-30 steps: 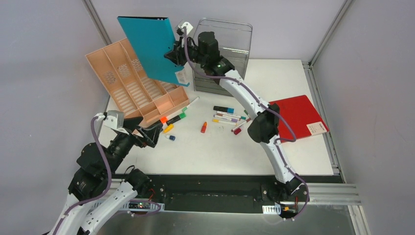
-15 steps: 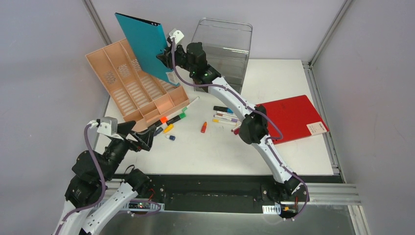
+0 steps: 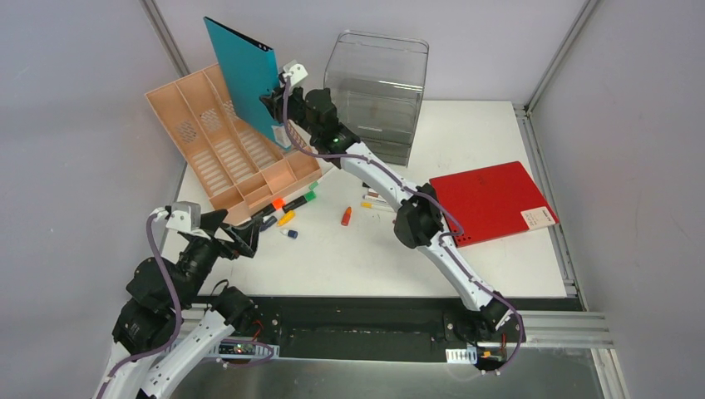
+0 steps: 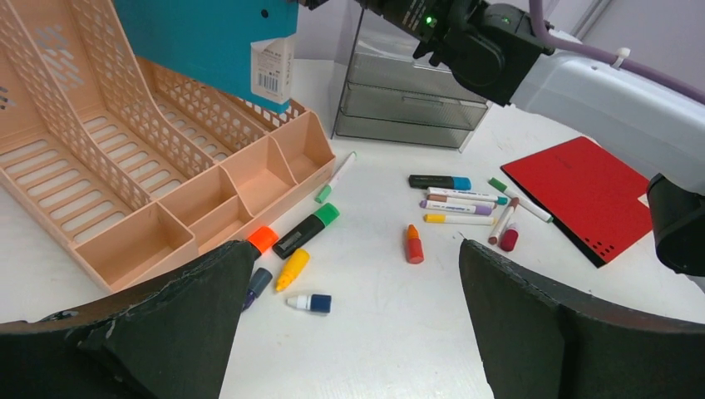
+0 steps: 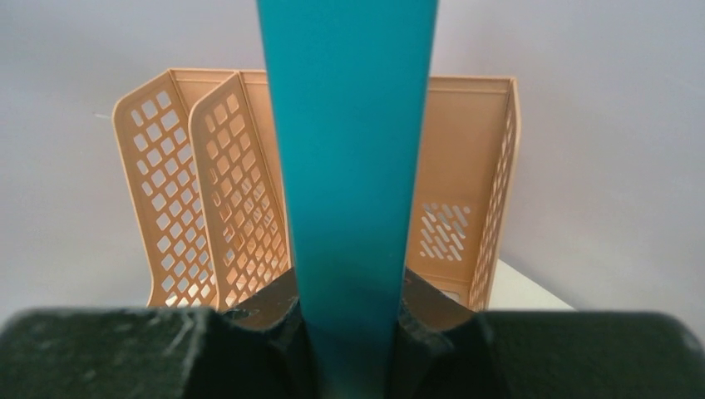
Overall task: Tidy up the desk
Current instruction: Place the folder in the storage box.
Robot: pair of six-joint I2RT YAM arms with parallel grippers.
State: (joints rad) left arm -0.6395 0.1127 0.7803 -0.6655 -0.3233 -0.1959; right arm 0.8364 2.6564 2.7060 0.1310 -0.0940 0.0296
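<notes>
The large flat white rectangular desk [image 3: 499, 258] lay beneath the peach slotted plastic file rack [image 3: 208, 141] and spread well out to the rack's right. It sat level, its long axis running left to right along the black front rail by the arm bases. The tidying looked no more than partly done, since no slot of the rack that showed held anything. A clear grey plastic drawer box [image 3: 378, 83] stood just right of the rack, at the back. A flat square red folder [image 3: 490, 199] lay well to the rack's right, not yet filed. A teal rectangular folder [image 3: 245, 79] stood on edge above the rack's right-hand slots. The right tool [image 3: 274, 104] was clamped on its right-hand edge, and I judged the folder ready to go down into a slot. The left tool [image 3: 237, 237] hung just in front of the rack, jaws wide and empty. Small coloured markers [image 3: 287, 204] lay loose in front and to the right of the rack, yet to be gathered.
</notes>
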